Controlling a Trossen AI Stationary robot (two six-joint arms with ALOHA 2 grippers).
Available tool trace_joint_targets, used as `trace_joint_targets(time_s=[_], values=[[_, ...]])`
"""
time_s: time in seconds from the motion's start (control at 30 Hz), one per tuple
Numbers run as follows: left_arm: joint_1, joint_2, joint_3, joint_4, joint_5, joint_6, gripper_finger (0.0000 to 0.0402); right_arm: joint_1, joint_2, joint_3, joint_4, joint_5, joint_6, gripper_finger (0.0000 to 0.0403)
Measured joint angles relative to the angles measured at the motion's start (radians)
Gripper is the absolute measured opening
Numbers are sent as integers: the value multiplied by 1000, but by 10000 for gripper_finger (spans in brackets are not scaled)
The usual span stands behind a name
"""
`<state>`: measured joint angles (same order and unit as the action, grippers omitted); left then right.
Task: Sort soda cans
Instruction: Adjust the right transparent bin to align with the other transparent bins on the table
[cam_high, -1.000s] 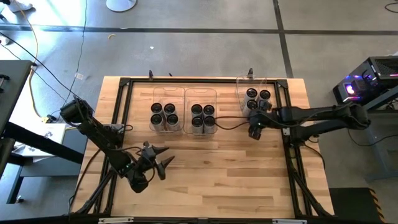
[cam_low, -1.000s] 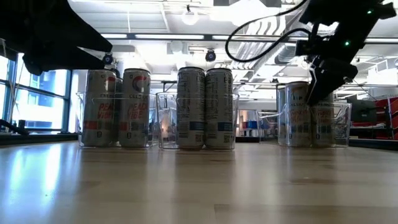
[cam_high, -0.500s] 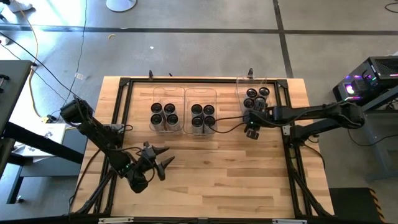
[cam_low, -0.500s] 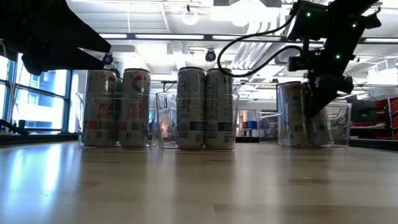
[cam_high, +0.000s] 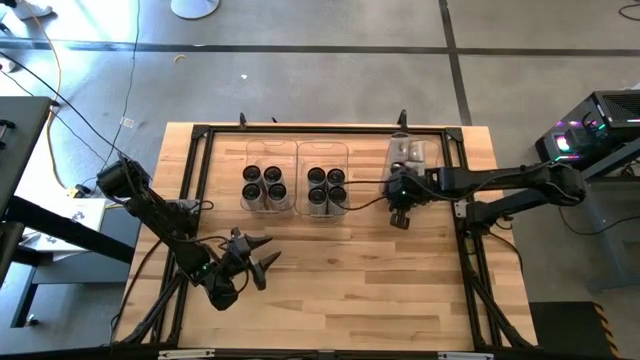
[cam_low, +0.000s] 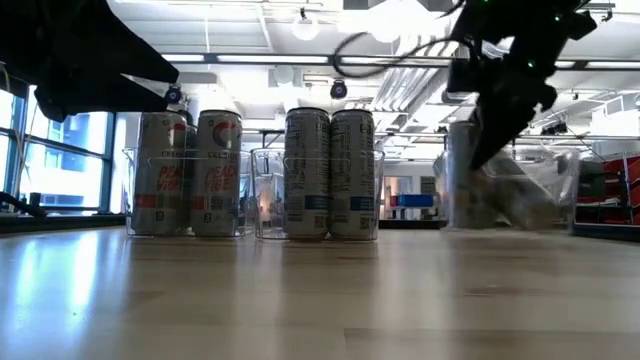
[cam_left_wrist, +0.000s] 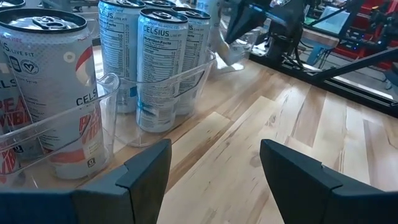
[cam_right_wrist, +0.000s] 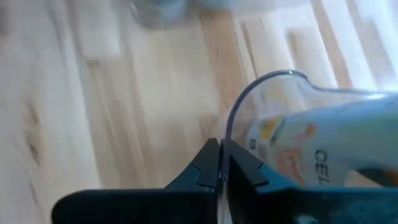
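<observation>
Several soda cans stand upright in two clear bins, the left bin (cam_high: 264, 186) and the middle bin (cam_high: 326, 188). A third clear bin (cam_high: 408, 152) at the far right is tilted. Some of the cans inside it (cam_right_wrist: 311, 146) have tipped over and show their pale sides from above. My right gripper (cam_high: 399, 192) is at this bin's near left side, shut on its rim. My left gripper (cam_high: 262, 258) hangs open over the table's near left part and points at the left and middle bins. Nothing is between its fingers (cam_left_wrist: 146, 180). My right gripper pinches the clear bin's thin rim (cam_right_wrist: 229, 134) between its two shut fingers, at the bin's near left side by a rounded corner. The fingers slant down from above. The bin sits tilted in the hold, and a can with orange print lies against its wall.
A black metal frame (cam_high: 200, 180) runs around the wooden table top. A cable (cam_high: 365, 185) leads from the right arm past the middle bin. Bare wood (cam_high: 350, 270) fills the near half of the table.
My right gripper has shut on the right bin's rim and moved toward the table's left edge, tipping further down. The bin has tilted, and some of its cans have fallen from upright: their dark tops no longer show from above.
</observation>
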<state>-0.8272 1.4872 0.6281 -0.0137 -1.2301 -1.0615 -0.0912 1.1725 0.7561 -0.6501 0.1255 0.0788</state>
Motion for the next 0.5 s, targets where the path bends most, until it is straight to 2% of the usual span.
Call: trace_joint_targets(time_s=[0.17, 0.5], values=[[0, 0, 0, 6, 0, 0, 241, 48, 0, -1, 39, -28, -2, 2], [2, 0, 0, 14, 0, 16, 241, 147, 8, -1, 92, -3, 11, 1]])
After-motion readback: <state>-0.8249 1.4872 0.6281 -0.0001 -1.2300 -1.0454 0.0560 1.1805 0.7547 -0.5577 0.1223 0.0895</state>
